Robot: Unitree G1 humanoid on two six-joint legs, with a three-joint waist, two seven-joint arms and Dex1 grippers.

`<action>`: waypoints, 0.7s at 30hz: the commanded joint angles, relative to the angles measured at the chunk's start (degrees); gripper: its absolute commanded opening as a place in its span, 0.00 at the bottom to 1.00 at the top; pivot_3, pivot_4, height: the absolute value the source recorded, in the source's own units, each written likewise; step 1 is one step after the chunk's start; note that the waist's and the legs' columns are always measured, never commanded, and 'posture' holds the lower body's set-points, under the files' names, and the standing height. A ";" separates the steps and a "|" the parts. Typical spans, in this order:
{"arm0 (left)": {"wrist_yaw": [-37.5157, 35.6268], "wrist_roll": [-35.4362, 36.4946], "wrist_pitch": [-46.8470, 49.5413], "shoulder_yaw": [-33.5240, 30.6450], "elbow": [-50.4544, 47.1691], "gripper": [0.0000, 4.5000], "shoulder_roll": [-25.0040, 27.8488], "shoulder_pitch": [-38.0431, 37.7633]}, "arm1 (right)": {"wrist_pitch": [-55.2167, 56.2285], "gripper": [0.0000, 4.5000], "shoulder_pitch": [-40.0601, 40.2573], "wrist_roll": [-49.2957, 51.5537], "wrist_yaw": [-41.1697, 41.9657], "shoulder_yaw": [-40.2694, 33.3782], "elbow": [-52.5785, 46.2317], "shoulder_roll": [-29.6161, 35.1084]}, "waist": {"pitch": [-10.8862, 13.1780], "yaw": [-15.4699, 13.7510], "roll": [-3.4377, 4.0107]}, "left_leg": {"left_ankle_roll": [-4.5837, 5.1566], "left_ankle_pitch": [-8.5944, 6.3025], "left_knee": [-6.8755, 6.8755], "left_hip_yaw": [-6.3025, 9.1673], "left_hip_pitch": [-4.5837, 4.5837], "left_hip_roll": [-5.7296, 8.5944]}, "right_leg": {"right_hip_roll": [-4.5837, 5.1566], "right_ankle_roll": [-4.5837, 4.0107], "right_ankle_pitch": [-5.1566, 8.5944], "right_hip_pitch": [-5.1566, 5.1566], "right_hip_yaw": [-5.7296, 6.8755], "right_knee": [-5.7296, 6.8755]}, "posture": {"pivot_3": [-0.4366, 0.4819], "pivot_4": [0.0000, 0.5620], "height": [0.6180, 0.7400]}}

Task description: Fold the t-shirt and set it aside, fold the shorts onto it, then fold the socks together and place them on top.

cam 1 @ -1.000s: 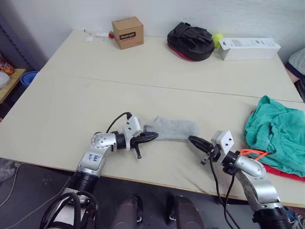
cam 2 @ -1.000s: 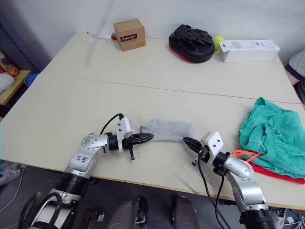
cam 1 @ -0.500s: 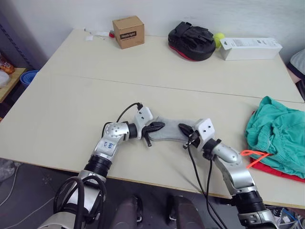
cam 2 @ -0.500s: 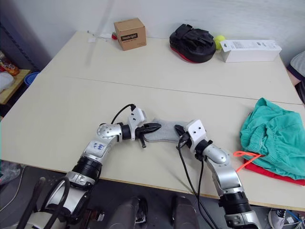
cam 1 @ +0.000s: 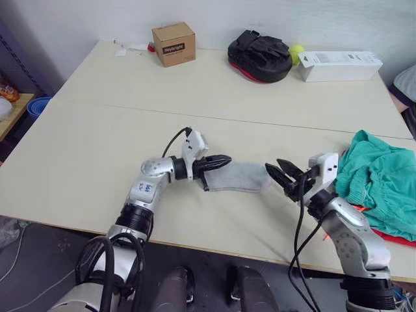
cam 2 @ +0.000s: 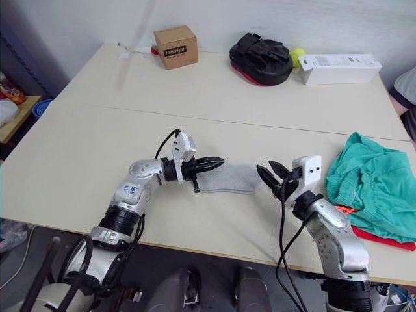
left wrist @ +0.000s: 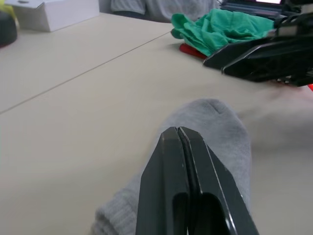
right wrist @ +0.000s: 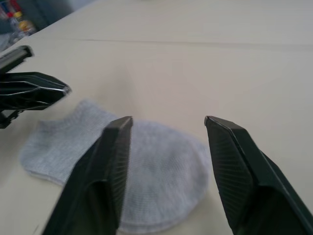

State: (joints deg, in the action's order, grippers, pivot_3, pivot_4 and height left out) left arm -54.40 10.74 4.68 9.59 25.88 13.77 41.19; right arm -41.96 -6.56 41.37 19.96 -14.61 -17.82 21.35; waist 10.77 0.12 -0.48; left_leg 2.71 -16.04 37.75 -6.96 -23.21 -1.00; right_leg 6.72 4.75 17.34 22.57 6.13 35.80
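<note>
Two grey socks [cam 1: 242, 175], apparently stacked as one flat shape, lie at table [cam 1: 97, 130] centre. Left gripper [cam 1: 223, 158], fingers pressed together, sits over their 9 o'clock end. Right gripper [cam 1: 283, 175], fingers spread, faces their 3 o'clock end. Shorts [cam 1: 380, 175] cover t-shirt [cam 1: 398, 238] at 3 o'clock.
</note>
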 commanded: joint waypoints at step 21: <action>1.54 -7.26 -6.57 2.09 14.38 0.00 -2.72 2.65 | -25.89 0.38 -10.70 14.07 -17.98 -2.36 5.30 -8.55 | -0.14 1.41 -0.20 | 0.25 -0.05 -0.24 -0.01 0.07 -0.02 | -0.02 -0.02 0.01 0.05 0.00 0.00 | 0.48 0.27 1.00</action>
State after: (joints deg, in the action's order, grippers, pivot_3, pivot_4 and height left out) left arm -53.29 4.01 -2.07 11.73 39.20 11.58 44.15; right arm -66.48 -17.63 55.11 1.84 -18.15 -13.00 13.43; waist 10.63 1.54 -0.67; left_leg 2.96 -16.09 37.51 -6.98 -23.15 -1.02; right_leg 6.70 4.74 17.35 22.61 6.13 35.80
